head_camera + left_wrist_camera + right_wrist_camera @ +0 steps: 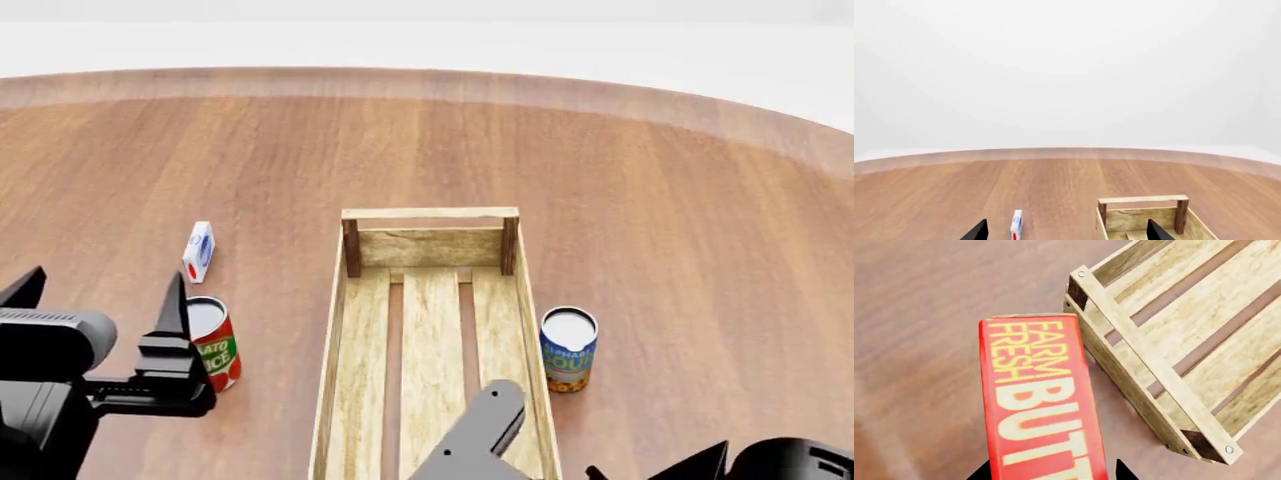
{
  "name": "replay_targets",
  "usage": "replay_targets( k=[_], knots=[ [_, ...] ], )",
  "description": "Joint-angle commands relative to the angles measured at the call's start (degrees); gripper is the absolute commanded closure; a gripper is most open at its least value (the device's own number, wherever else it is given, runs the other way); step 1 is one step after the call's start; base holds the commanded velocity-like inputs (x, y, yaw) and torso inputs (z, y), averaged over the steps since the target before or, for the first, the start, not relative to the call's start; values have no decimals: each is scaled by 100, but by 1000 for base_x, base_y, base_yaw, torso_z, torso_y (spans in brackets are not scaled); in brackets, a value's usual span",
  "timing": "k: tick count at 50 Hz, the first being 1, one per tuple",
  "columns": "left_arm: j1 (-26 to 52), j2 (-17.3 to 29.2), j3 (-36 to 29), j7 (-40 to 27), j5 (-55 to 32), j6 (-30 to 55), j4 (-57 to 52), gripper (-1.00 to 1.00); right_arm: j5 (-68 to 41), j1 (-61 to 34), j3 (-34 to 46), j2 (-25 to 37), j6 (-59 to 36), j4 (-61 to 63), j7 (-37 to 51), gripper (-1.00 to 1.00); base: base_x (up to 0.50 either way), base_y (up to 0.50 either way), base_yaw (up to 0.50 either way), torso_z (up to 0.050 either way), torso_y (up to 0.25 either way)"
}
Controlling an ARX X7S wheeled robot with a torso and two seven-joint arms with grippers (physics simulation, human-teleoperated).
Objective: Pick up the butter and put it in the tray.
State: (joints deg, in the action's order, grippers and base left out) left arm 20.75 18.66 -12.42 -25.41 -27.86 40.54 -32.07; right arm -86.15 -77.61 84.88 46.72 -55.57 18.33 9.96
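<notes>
The butter (1037, 400), a red-orange carton with yellow "FARM FRESH BUTTER" lettering, sits between the fingertips of my right gripper (1052, 472). The gripper is shut on it and holds it above the table, just beside a corner of the tray (1147, 365). The butter is hidden in the head view. The tray (358, 330) is a long light-wood crate with a slatted bottom, lying empty in the middle of the table. My left gripper (96, 295) is open and empty to the left of the tray. Its far end also shows in the left wrist view (1142, 201).
A small white-and-blue carton (198, 250) lies left of the tray and also shows in the left wrist view (1016, 224). A red-and-green can (214, 342) stands by my left gripper. A blue-and-yellow can (569, 350) stands right of the tray. The round wooden table's edge (427, 75) curves behind.
</notes>
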Motion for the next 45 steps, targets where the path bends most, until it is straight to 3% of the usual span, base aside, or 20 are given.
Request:
replay_targets(
  k=[1, 21, 30, 40, 45],
  knots=[
    [44, -111, 207, 87, 66, -104, 93, -100, -1485, -601, -781, 142, -181, 39, 1026, 100, 0, 0, 0, 0, 0],
    [45, -95, 161, 63, 67, -173, 187, -100, -2721, -1324, -1284, 511, 338, -557, 2841, 100, 0, 0, 0, 0, 1],
    [49, -95, 143, 47, 39, -177, 178, -100, -2255, -1257, -1455, 536, 787, -987, 2662, 100, 0, 0, 0, 0, 1],
    [64, -97, 91, 25, 31, -171, 181, -100, -1060, -1043, -1374, -271, 1525, -2290, 2119, 100, 0, 0, 0, 0, 1],
    [65, -97, 80, 5, -3, -141, 129, -100, -284, -1120, -1157, -897, 1836, -3157, 2469, 100, 0, 0, 0, 0, 2]
  ],
)
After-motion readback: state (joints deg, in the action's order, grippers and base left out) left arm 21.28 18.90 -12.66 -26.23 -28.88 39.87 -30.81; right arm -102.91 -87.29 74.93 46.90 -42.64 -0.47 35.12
